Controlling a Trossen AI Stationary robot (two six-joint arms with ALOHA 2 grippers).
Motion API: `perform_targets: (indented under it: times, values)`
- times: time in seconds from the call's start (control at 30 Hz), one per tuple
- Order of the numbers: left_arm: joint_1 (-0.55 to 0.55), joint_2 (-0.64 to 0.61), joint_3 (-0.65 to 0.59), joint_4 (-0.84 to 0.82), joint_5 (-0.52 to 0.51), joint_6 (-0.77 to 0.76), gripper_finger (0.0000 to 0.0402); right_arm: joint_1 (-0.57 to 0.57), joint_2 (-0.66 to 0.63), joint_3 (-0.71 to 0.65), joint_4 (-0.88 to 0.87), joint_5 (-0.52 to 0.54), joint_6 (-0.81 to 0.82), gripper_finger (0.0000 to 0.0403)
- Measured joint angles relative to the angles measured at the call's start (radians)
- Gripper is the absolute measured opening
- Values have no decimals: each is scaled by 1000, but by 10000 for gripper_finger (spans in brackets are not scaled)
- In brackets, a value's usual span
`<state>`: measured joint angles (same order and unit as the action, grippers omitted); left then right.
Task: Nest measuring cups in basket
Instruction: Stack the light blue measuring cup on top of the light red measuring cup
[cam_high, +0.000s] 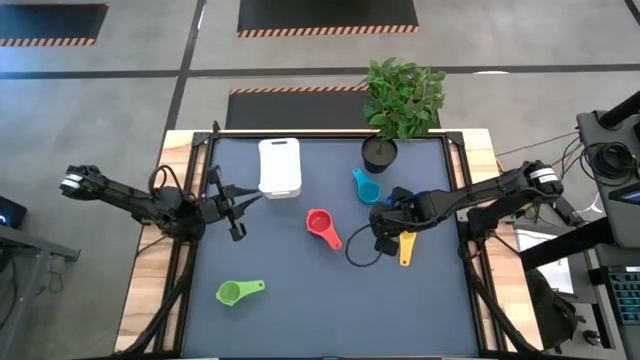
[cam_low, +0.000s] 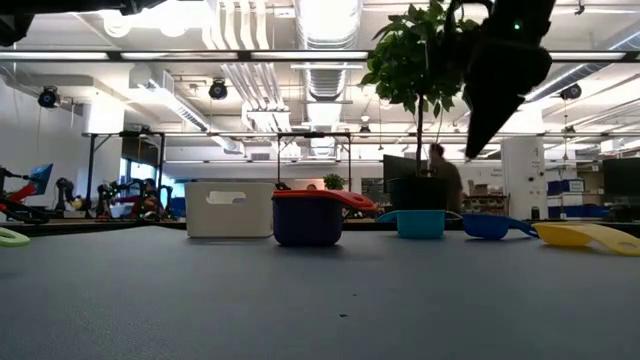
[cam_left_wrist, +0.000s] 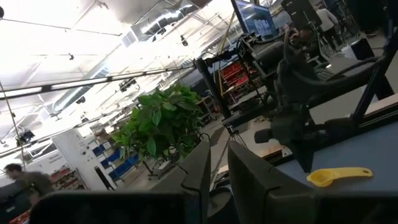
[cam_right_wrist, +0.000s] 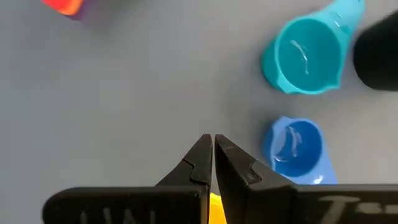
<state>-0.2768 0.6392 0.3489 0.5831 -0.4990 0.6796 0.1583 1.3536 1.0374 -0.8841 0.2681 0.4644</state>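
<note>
My right gripper (cam_right_wrist: 212, 144) (cam_high: 380, 218) is shut and hangs above the mat (cam_low: 470, 140), pointing down, touching nothing. Beside it stand the blue cup (cam_right_wrist: 293, 146) and, farther toward the far edge, the teal cup (cam_right_wrist: 305, 56) (cam_high: 366, 187). The yellow cup (cam_high: 405, 248) lies under its wrist. A red cup (cam_high: 320, 224) sits in a purple one (cam_low: 308, 222) mid-table. The green cup (cam_high: 238, 291) lies near the left front. The white basket (cam_high: 280, 165) stands at the far side. My left gripper (cam_high: 250, 200) (cam_left_wrist: 217, 168) waits at the left, open by a narrow gap.
A black plant pot (cam_high: 380, 152) with a leafy plant stands at the far edge, just beyond the teal cup. A dark cable loop (cam_high: 360, 250) sticks out from the right gripper above the mat. A person (cam_low: 445, 175) stands in the room beyond the table.
</note>
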Motion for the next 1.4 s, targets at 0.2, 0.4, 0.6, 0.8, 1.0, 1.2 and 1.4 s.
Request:
perform_targets:
  times: [0.2, 0.4, 0.6, 0.8, 1.0, 1.2, 1.4]
  values:
    - [0, 0, 0, -1, -32, 1, 38, -58, -61, -62, 22, 23, -1, 9]
    - [0, 1, 0, -1, -35, 1, 38, -106, -75, -116, 102, 23, -68, 9]
    - [0, 1, 0, -2, -35, 1, 38, -151, -53, -126, 157, 19, -170, 21]
    - [0, 1, 0, -3, -35, 1, 38, -189, -50, -128, 225, 13, -281, 79]
    - [0, 1, 0, -3, -35, 1, 38, -213, -36, -157, 342, 14, -378, 145]
    - [0, 1, 0, -4, -36, 1, 38, -242, 2, -182, 443, 13, -421, 195]
    - [0, 1, 0, -4, -36, 1, 38, -278, 81, -183, 521, 13, -452, 210]
